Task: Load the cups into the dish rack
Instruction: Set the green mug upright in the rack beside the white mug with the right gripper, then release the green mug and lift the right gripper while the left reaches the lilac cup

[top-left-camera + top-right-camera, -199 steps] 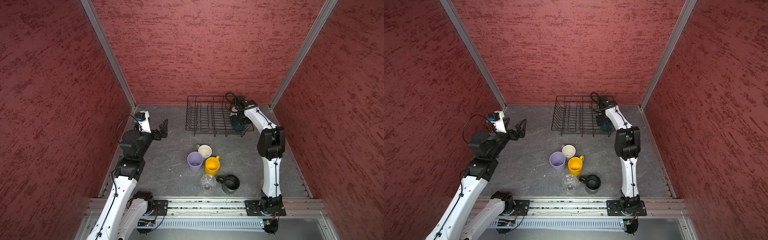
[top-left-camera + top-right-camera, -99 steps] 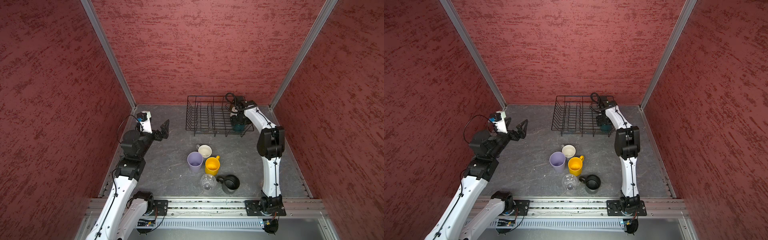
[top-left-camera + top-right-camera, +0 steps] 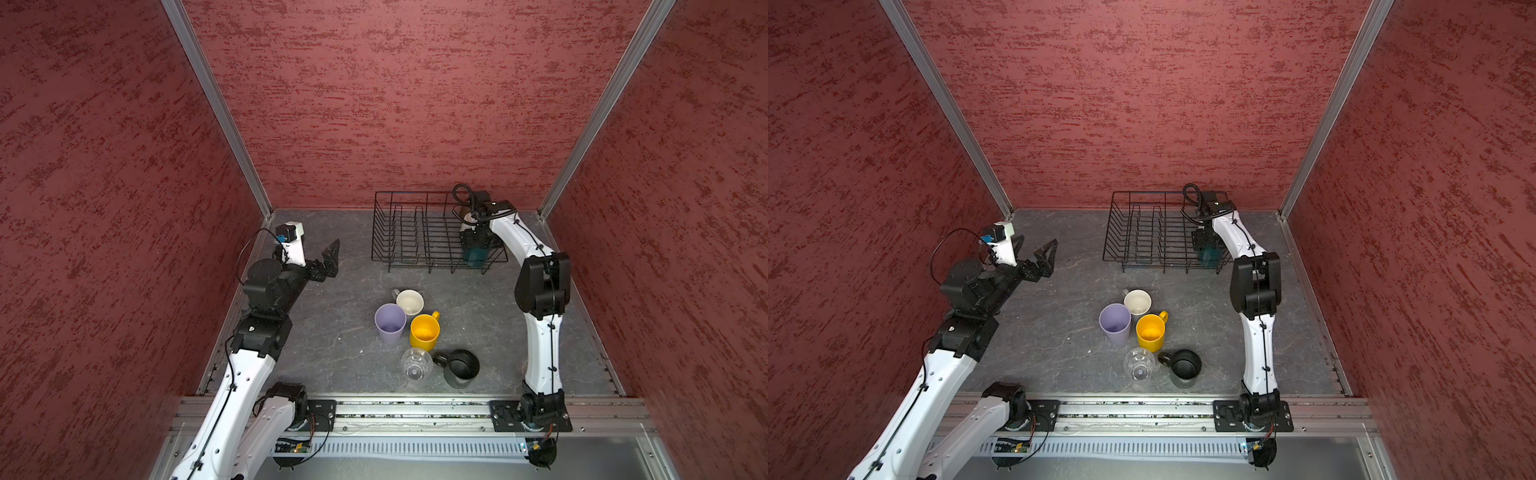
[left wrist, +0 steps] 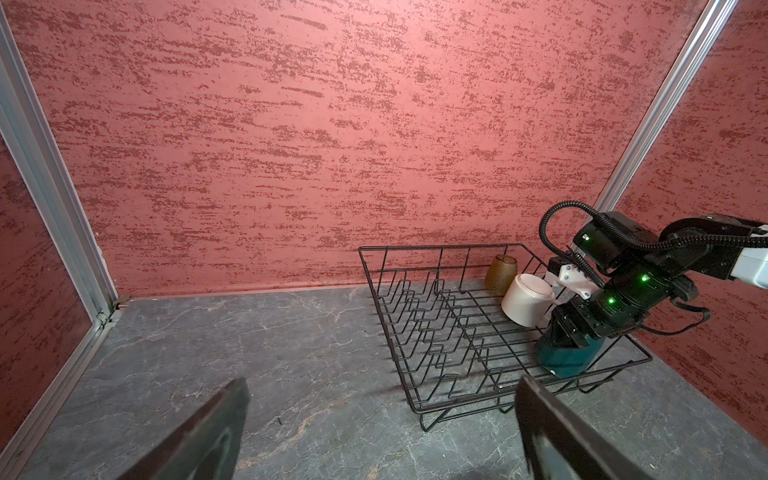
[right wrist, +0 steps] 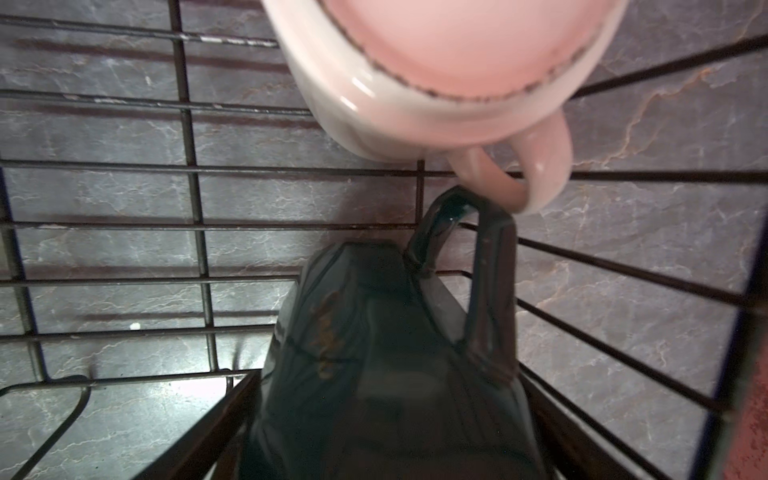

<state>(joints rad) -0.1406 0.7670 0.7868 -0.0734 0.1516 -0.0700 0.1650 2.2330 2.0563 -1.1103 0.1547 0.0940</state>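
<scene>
Teal mug (image 4: pixel 561 363) in dish rack (image 3: pixel 415 237), right gripper (image 4: pixel 567 336) astride, hold unclear; left gripper (image 4: pixel 382 432) open.

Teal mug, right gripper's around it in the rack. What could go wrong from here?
1. The right gripper straddles the teal mug. Whether it has let go is unclear, so pulling up could drag or tip the mug.
2. Its handle sits against, or just short of, the handle of the white mug. Any shift may knock that mug.
3. The clear glass is crowded by the yellow mug and black mug. Fingers may bump neighbours.
</scene>
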